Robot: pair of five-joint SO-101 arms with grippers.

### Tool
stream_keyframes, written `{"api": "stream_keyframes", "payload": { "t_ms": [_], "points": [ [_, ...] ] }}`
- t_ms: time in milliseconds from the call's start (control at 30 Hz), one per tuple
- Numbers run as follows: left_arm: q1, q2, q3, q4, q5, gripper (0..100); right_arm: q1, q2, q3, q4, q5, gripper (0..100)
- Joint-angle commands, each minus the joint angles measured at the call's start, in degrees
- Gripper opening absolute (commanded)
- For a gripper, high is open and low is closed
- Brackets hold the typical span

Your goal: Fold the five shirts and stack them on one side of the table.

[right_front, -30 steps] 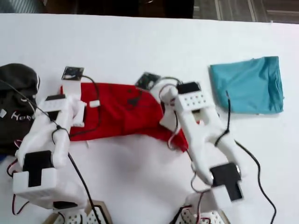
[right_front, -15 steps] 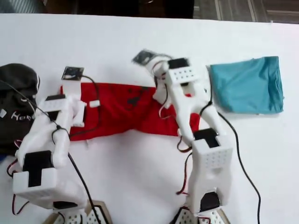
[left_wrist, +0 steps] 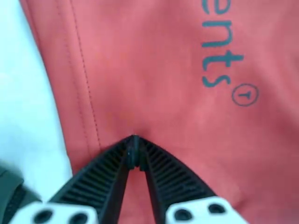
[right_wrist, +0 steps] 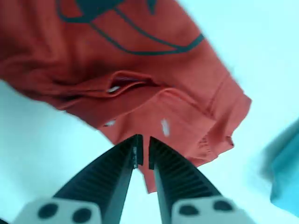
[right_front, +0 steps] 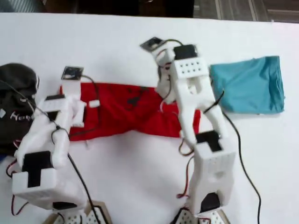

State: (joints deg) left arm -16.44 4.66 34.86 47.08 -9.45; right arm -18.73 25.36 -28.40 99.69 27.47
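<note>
Left wrist view: L pincer (left_wrist: 133, 154) clamped on red printed cloth shirt (left_wrist: 163, 70); R pincer (right_wrist: 141, 151) closed bar a slit, empty, above it. Folded teal cloth shirt (right_front: 247, 85) beside R pincer = done; dark cloth heap (right_front: 16, 93) pending.

You'll find dark teal lettering (left_wrist: 219, 51) printed across the red shirt (left_wrist: 140, 84), ending in a small circled letter mark (left_wrist: 244, 94). White lettering (right_front: 21, 115) sits on the dark garment (right_front: 16, 79) at the table (right_front: 140, 177) edge, too small to read.
</note>
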Motion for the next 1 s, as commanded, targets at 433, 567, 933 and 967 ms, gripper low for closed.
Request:
{"api": "stream_keyframes", "payload": {
  "t_ms": [433, 567, 933, 967],
  "points": [
    [-0.53, -1.58, 0.13, -1.23, 0.35, 3, -7.69, -10.51, 25.85, -28.26, -4.13, 2.2],
    [-0.44, -1.58, 0.13, -1.23, 0.35, 3, -7.96, -8.75, 25.93, -38.02, -9.41, 2.2],
    [-0.53, -1.58, 0.13, -1.23, 0.35, 3, -7.60, -5.23, 25.58, -37.58, -9.67, 2.2],
    [-0.53, -1.58, 0.13, -1.23, 0.35, 3, -7.52, -6.55, 25.58, -37.58, -9.67, 2.2]
  ]
}}
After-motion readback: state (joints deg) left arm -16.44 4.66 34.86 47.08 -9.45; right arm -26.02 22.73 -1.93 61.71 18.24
